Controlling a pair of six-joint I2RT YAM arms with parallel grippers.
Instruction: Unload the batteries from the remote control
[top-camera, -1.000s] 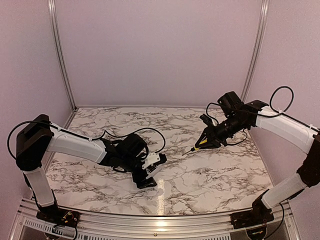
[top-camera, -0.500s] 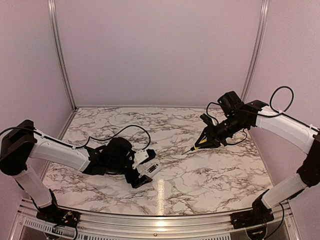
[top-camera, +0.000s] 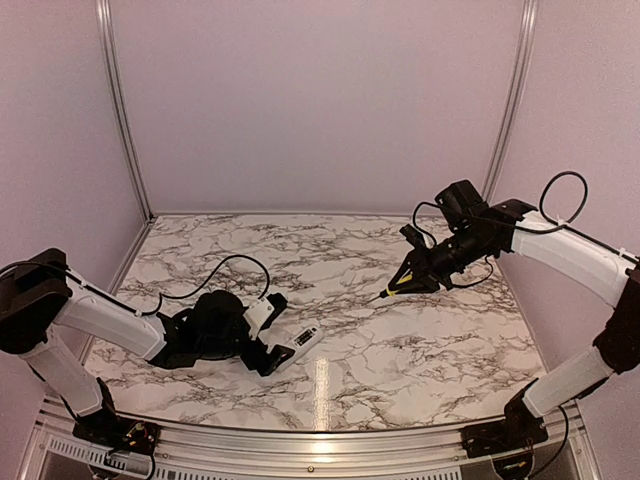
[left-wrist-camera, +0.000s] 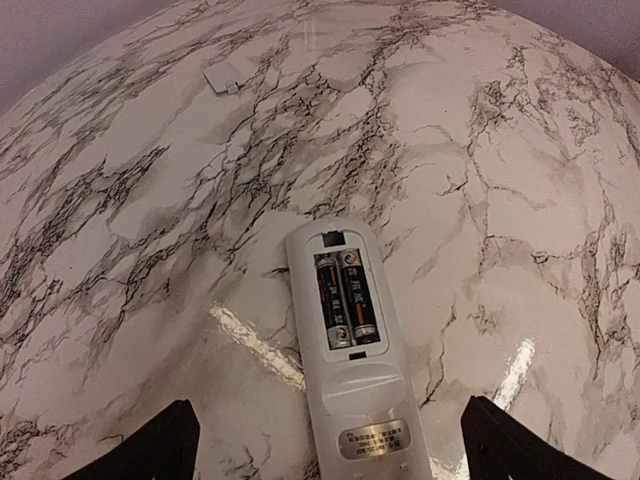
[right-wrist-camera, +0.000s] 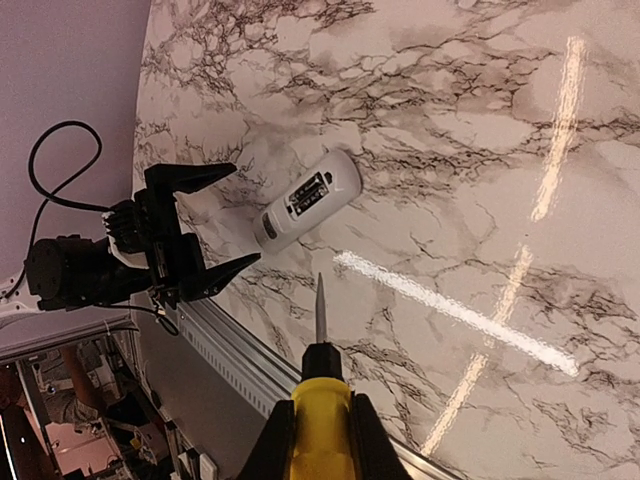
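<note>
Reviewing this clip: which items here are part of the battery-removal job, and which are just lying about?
Part of the job:
- remote control, back up, compartment uncovered
- batteries, both seated in it
- yellow-handled tool, gripped in the right end effector, probably for prying

Lying about:
- small white flat piece, apart from the remote, possibly the compartment cover

Saw pale lilac walls (top-camera: 320, 100) on three sides, aluminium posts (top-camera: 121, 110) at the back corners. Noted glossy white desk (top-camera: 400, 340) with grey marble veining, metal rail (top-camera: 320, 445) along near edge. Caught bright light streak (top-camera: 320, 378) reflected near desk front.
</note>
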